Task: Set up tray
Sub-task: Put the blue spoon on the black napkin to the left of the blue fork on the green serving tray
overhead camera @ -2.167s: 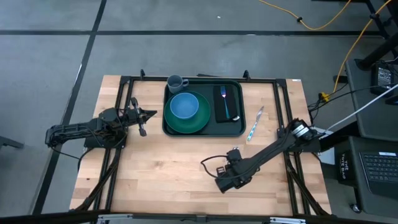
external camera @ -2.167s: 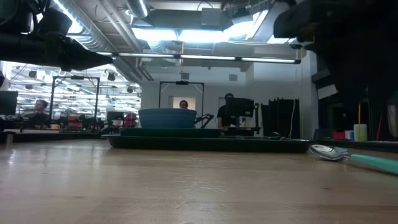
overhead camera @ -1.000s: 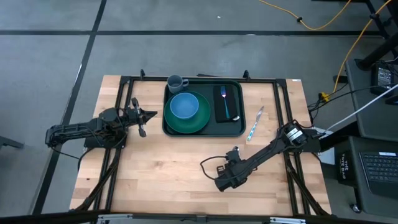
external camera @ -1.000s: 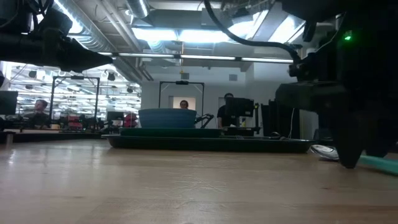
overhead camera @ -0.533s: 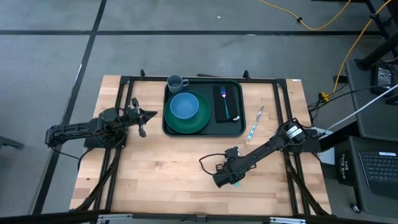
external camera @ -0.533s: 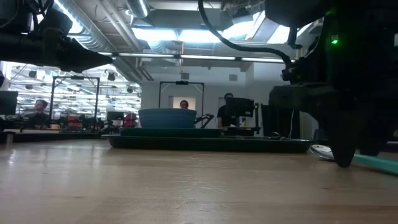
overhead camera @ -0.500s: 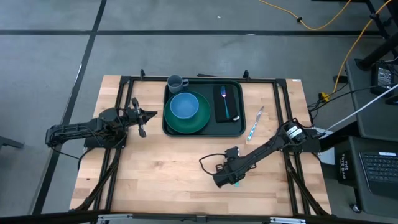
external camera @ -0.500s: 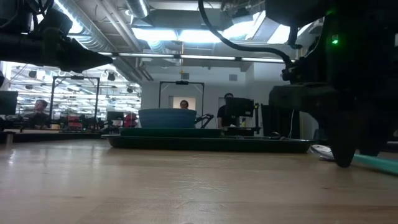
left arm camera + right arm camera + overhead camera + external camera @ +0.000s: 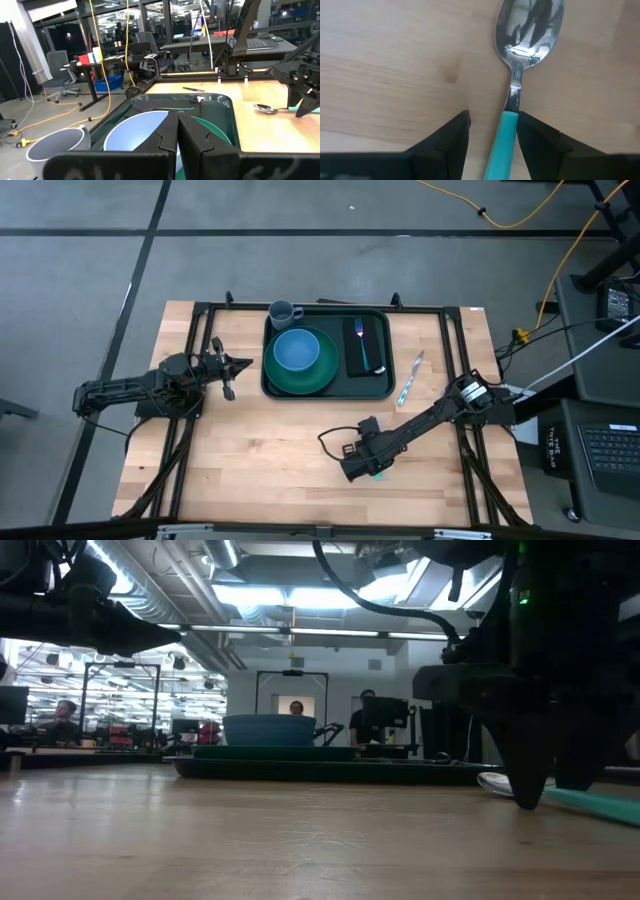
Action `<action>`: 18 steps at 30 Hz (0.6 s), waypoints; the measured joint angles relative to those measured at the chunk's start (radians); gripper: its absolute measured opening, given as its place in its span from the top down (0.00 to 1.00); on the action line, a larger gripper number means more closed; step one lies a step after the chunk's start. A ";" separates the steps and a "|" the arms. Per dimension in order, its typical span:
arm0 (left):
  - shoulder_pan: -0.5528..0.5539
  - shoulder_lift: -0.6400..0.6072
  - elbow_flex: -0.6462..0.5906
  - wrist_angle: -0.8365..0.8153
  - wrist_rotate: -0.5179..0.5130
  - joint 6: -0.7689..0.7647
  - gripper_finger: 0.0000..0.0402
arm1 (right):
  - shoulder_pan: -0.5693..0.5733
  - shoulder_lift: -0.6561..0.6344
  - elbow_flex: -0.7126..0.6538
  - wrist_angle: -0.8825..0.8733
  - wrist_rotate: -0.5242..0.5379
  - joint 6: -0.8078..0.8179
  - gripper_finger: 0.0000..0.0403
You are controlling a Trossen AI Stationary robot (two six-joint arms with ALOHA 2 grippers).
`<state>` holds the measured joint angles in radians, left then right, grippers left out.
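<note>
Tray (image 9: 326, 350) sits at the counter's (image 9: 250, 470) far middle, already carrying plate, bowl and napkin. My right end effector (image 9: 490, 131) straddles a teal-handled spoon (image 9: 520, 65) nearer me, fingers apart, to grab it. Left end effector (image 9: 179, 134), fingers together, waits left of the tray.

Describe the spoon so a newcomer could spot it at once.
From the dark green tray, move out over the open wood to the right gripper. The spoon lies flat on the table between its open fingers. Unlike the other teal-handled utensil beside the tray, it lies well away from it.
</note>
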<state>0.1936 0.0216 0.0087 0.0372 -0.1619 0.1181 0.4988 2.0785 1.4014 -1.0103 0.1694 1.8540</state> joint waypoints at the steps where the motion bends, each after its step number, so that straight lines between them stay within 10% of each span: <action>1: 0.000 0.000 0.000 0.000 0.000 0.000 0.99 | 0.000 0.000 0.000 0.003 -0.001 -0.002 0.58; 18: 0.000 0.000 0.000 0.000 0.000 0.000 0.99 | -0.001 0.001 0.003 0.046 -0.021 -0.076 0.76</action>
<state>0.1937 0.0216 0.0090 0.0372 -0.1622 0.1181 0.4980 2.0796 1.4040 -0.9641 0.1482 1.7776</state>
